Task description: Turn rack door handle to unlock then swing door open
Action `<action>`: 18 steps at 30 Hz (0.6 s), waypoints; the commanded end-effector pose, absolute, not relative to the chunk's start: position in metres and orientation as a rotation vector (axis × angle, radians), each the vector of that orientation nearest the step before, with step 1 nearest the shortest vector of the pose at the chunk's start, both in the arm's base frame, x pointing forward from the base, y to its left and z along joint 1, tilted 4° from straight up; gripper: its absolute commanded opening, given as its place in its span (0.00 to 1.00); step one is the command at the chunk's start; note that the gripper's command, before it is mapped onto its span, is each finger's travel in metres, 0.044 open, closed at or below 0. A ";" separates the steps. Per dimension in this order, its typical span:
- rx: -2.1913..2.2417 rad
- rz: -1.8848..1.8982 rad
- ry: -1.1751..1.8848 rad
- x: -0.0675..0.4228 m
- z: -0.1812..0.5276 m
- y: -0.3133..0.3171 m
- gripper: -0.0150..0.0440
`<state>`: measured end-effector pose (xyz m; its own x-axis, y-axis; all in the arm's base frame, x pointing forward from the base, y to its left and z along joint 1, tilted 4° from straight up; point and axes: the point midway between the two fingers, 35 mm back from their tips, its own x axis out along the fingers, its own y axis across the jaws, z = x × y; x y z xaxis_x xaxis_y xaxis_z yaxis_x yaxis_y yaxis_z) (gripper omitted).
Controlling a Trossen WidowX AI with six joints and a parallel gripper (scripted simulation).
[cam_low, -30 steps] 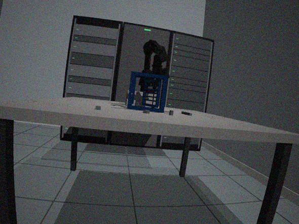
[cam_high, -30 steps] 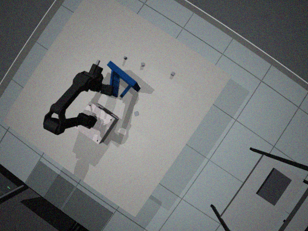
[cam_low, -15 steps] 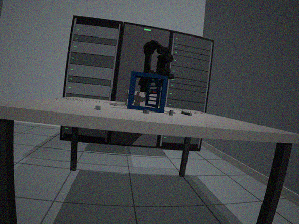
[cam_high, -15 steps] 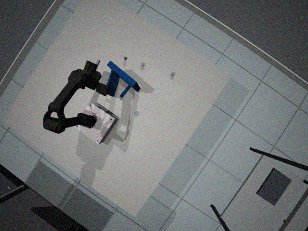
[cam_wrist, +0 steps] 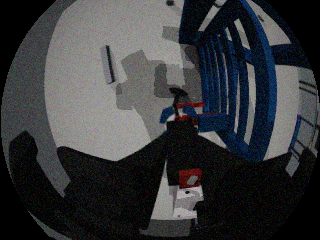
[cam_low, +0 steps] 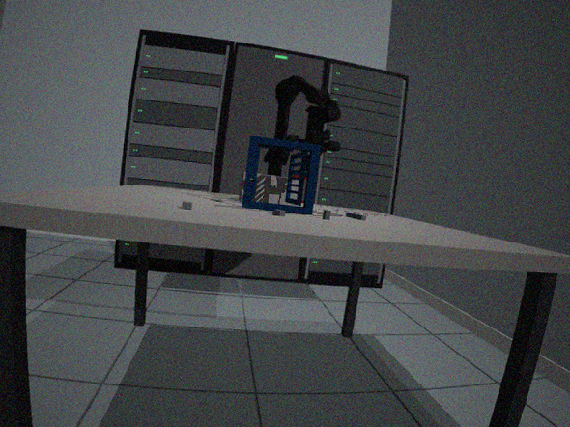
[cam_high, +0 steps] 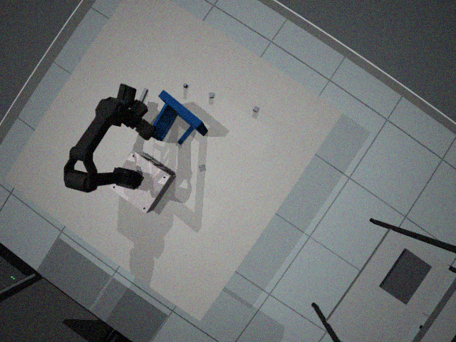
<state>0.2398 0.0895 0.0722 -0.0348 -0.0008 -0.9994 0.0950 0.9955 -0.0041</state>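
The blue frame (cam_high: 184,112) (cam_low: 250,178) stands upright on the table (cam_high: 257,165) (cam_low: 283,239). Its slatted blue door (cam_high: 166,119) (cam_low: 295,181) (cam_wrist: 206,82) stands swung well out from the frame on the arm's side. Whether it is past 80 degrees I cannot tell exactly. My gripper (cam_wrist: 182,139) is at the door's free edge, shut on the handle. The handle is mostly hidden between the dark fingers. Red parts (cam_wrist: 190,178) show beside the fingers. How far the handle is turned is not clear.
A light grey bar (cam_high: 143,95) (cam_wrist: 107,65) lies beside the arm's wrist. Small grey blocks (cam_high: 211,95) (cam_high: 256,109) lie behind the frame, and another block (cam_high: 201,167) lies on its other side. The arm's white base box (cam_high: 145,202) stands near the door.
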 end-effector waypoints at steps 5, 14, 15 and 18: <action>0.185 -0.185 1.601 0.247 0.072 0.106 0.27; 0.224 -0.224 1.597 0.250 0.072 0.112 0.27; 0.224 -0.224 1.597 0.250 0.072 0.112 0.27; 0.224 -0.224 1.597 0.250 0.072 0.112 0.27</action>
